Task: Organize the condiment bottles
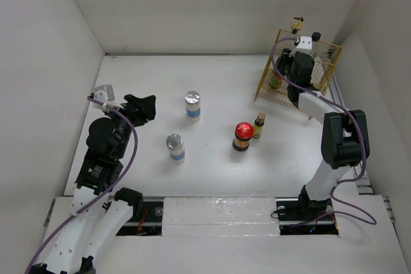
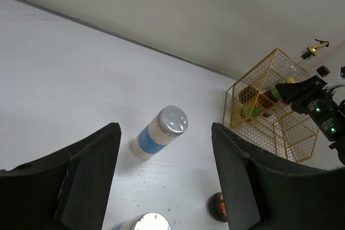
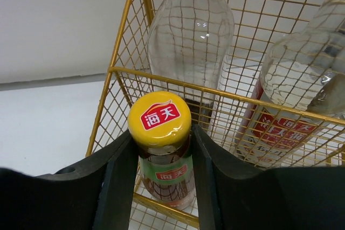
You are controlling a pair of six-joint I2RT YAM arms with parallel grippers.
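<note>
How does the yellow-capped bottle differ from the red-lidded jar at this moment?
The yellow-capped bottle is slim clear glass with a green label; the red-lidded jar is wider and dark. The bottle sits in the wire basket, while the jar stands out on the table beside a small brown-capped bottle. The right gripper is opening around the bottle's neck; no gripper is near the jar. Both stand upright with caps on.

Silver-lidded shaker (image 1: 192, 106), second shaker (image 1: 174, 148), red-lidded jar (image 1: 242, 136) and brown-capped bottle (image 1: 259, 125) upright mid-table. Yellow-capped sauce bottle (image 3: 160, 149), gold-spout bottle (image 1: 296, 25) and black-capped bottle (image 1: 316, 36) upright in wire basket (image 3: 116, 70).
</note>
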